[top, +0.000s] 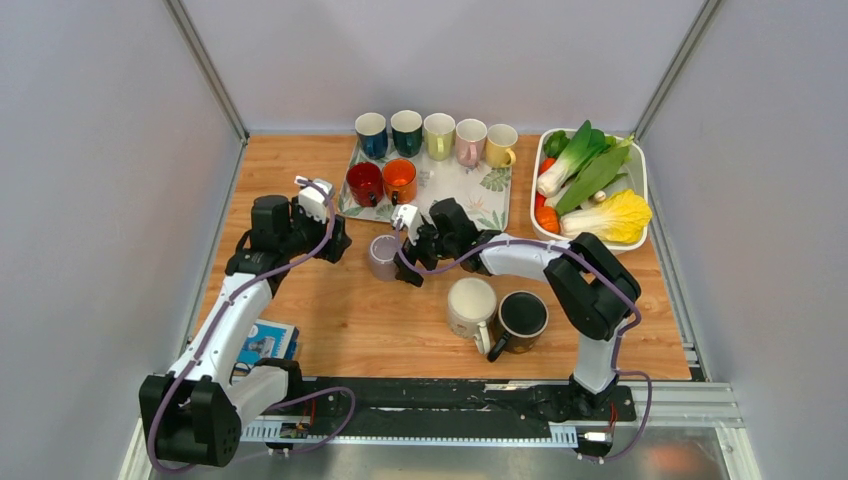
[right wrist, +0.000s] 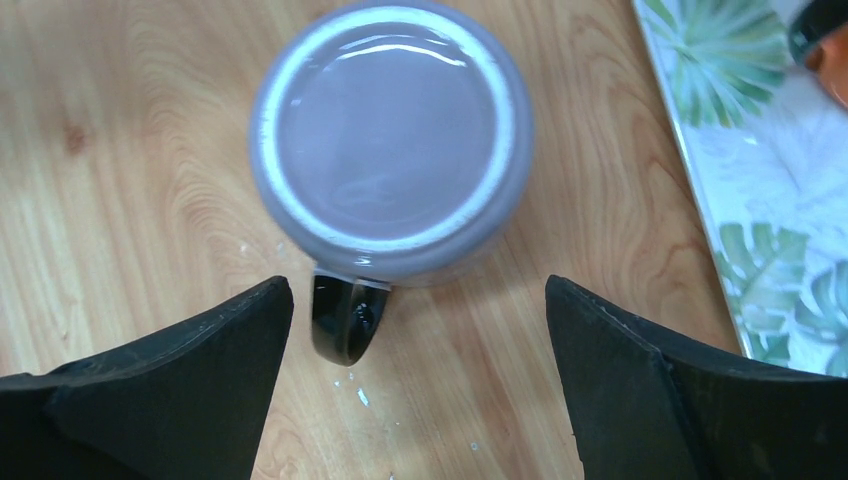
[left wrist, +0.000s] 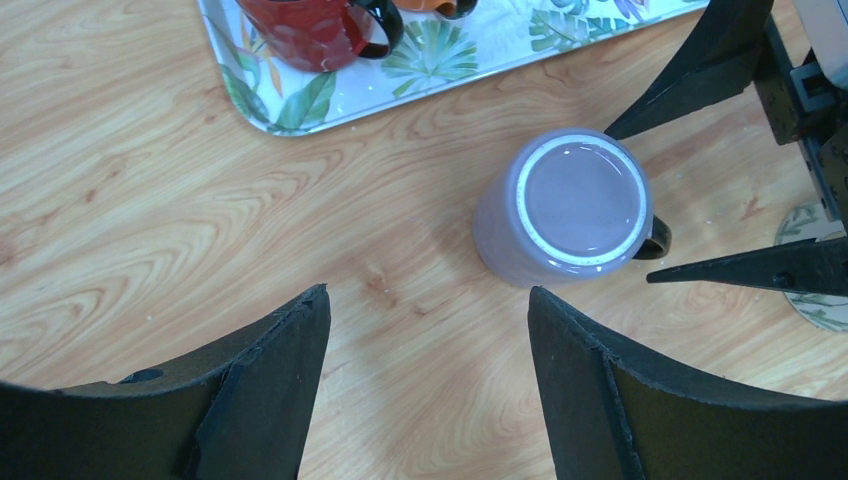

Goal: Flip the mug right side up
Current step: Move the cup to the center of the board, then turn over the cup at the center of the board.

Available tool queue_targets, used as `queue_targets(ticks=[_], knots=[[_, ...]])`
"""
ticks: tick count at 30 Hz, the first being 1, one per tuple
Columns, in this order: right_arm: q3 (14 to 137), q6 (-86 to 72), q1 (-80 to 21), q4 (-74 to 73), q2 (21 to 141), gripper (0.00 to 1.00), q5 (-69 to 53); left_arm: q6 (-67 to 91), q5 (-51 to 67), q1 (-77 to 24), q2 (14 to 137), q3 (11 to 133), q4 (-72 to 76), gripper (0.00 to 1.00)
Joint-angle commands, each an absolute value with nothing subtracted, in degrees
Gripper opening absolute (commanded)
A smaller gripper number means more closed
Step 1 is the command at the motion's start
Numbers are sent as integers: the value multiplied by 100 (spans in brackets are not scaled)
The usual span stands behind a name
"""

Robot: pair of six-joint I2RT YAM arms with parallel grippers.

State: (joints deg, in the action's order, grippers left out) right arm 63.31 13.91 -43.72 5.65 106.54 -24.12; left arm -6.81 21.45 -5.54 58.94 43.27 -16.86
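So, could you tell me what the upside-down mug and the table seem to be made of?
The mug looks like glazed ceramic: its lilac base shows glossy reflections inside a pale ring. The table is wood or wood-look laminate: clear grain, smooth low-sheen surface.

The lilac mug (top: pixel 383 256) stands bottom-up between the left pincer (top: pixel 338 245) and right pincer (top: pixel 408 258), both open.

No text, label, brand, number or sign can be read in any view. The one printed-looking thing is a blue and white card (top: pixel 268 340) at the near left of the surface (top: pixel 360 325), its markings too small and blurred to make out. The tray (top: pixel 465 195) bears only a leaf and flower pattern, and the grey-lilac mug (right wrist: pixel 390 130) shows a plain base.
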Motion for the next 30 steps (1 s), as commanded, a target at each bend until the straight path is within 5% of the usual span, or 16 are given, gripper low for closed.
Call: queue_targets(ticks=[1,18,30], knots=[[6563,2136,-4368,765,10827,91,-2963,-706,2530,-531,5996,4613,-1470,79],[6473,1735,-4448,949,11052,49,-2043,-782,2763,-527,6064,4502,-1359,77],[6608,1923,-4243,839,10932,4,-2930,-1800,3131,-531,6131,4600,-1697,77]])
